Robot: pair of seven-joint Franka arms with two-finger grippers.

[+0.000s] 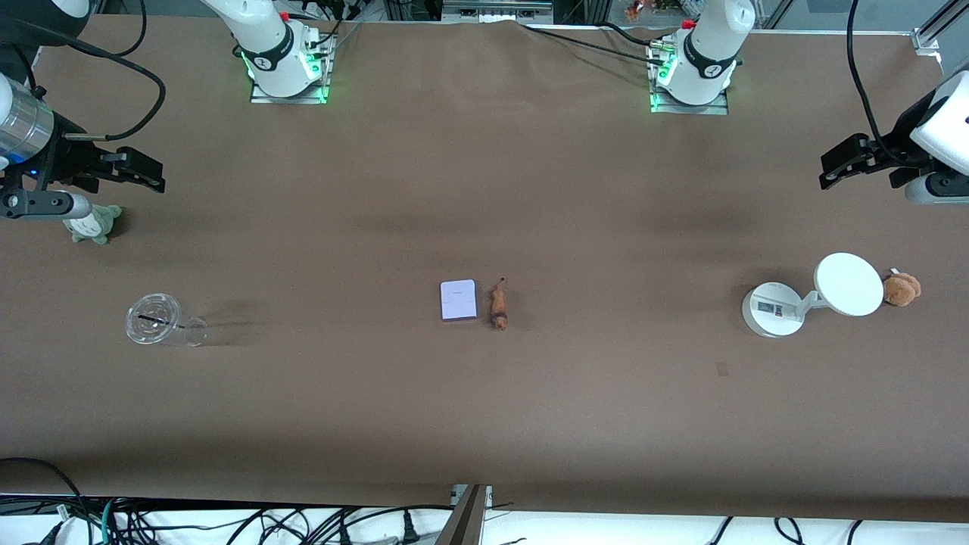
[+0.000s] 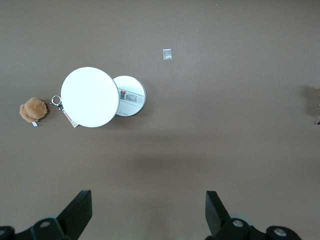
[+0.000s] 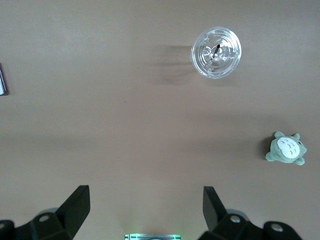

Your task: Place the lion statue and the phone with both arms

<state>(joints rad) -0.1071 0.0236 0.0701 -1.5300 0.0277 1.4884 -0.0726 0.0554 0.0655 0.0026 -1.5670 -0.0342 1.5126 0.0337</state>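
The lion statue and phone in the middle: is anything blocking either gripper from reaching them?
Nothing visible does. The lion statue and phone lie side by side mid-table, with bare table between them and the open left gripper and right gripper.

High front camera facing robots, wrist cameras looking down

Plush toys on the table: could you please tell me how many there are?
2. A green-grey plush toy lies at the right arm's end of the table, under the right hand. A brown plush toy lies at the left arm's end, beside the white stand. None seems hidden.
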